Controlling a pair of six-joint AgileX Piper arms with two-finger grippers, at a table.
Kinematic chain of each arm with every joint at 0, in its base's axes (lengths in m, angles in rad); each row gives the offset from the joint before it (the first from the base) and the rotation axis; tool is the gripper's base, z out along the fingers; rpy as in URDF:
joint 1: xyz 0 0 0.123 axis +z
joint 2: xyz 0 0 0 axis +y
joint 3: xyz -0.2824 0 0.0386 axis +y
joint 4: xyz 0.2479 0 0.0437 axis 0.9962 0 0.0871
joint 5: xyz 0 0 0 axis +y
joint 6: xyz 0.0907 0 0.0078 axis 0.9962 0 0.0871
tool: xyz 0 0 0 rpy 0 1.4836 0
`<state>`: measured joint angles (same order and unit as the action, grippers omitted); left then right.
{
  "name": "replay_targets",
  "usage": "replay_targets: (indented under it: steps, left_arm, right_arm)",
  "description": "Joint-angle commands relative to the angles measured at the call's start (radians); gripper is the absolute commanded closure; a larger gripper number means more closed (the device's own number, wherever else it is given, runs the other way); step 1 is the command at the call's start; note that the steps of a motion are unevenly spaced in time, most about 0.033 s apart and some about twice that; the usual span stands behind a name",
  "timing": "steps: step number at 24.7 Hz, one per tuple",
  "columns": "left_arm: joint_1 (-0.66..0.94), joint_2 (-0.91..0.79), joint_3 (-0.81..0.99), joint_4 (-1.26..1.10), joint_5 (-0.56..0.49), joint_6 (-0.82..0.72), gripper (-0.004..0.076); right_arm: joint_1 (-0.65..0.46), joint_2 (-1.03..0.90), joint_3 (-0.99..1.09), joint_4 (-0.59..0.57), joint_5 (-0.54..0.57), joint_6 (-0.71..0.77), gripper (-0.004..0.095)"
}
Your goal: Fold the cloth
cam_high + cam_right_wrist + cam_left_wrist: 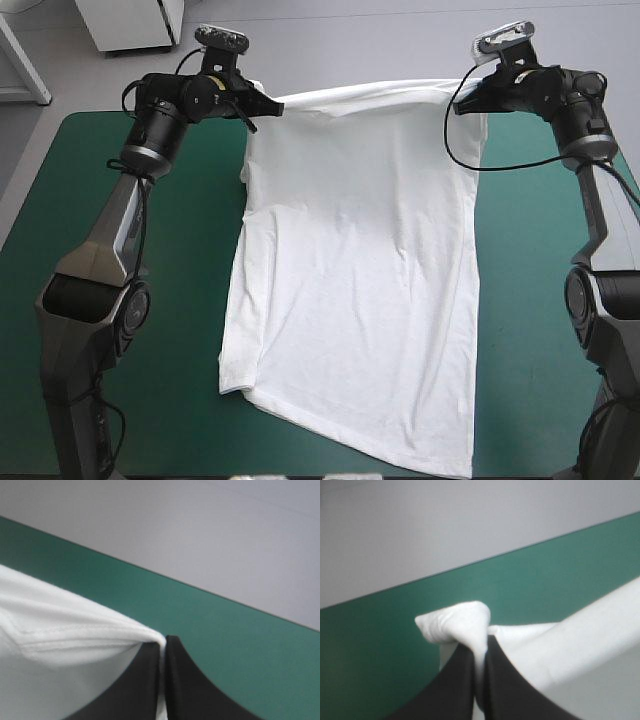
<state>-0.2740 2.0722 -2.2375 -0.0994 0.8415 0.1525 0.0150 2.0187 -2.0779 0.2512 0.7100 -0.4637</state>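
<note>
The teal-green surface (pixel 60 200) lies under and around both jaws, its far edge just ahead of them in each wrist view. The white T-shirt (pixel 360 280) is the next largest thing. One end is lifted and stretched between the two jaws near the far edge of the surface. From there the cloth slopes down and back from the jaws, spreading mostly flat toward the near edge, which its lower end reaches.

The left arm (pixel 110 240) and right arm (pixel 600 230) each reach forward to one corner of the raised edge.

The left jaws are all but shut, pinching the T-shirt (pixel 580 640) between the black fingers (pixel 455 690). A small bunched nub of cloth (pixel 455 622) pokes out just past the fingertips.

The right jaws are likewise nearly closed on the T-shirt (pixel 55 645), a thin white line of cloth showing between the black fingers (pixel 190 685). A stitched hem (pixel 75 640) runs in from beside the jaws to their tips.
</note>
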Motion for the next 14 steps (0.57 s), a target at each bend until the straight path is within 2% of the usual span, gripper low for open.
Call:
replay_targets:
  steps: [1, 4, 6, 8, 10, 11, 14]
  left_arm:
    - [0.013, -0.032, -0.031, 0.007, 0.038, -0.007, 0.0732]
    - [0.014, -0.013, -0.031, -0.029, 0.134, -0.007, 0.0717]
    - [0.014, -0.009, -0.031, -0.045, 0.162, 0.002, 0.0666]
    - [0.014, -0.009, -0.031, -0.068, 0.175, 0.017, 0.0569]
    - [0.014, -0.009, -0.031, -0.076, 0.197, 0.039, 0.0403]
    - [0.017, -0.009, -0.031, -0.074, 0.216, 0.039, 0.032]
    - [0.035, -0.032, -0.031, -0.076, 0.249, 0.023, 0.0302]
  right_arm:
    - [-0.023, -0.023, -0.031, -0.009, 0.005, -0.008, 0.0925]
    - [-0.03, -0.002, -0.016, 0.025, 0.101, -0.01, 0.0893]
    - [-0.032, 0.012, -0.002, 0.061, 0.15, -0.037, 0.0783]
    - [-0.032, 0.015, 0.018, 0.101, 0.154, -0.068, 0.0604]
    - [-0.041, 0.015, 0.026, 0.154, 0.147, -0.085, 0.0329]
    - [-0.055, 0.009, 0.026, 0.165, 0.147, -0.085, 0.0245]
    - [-0.097, -0.038, 0.028, 0.176, 0.165, -0.085, 0.0237]
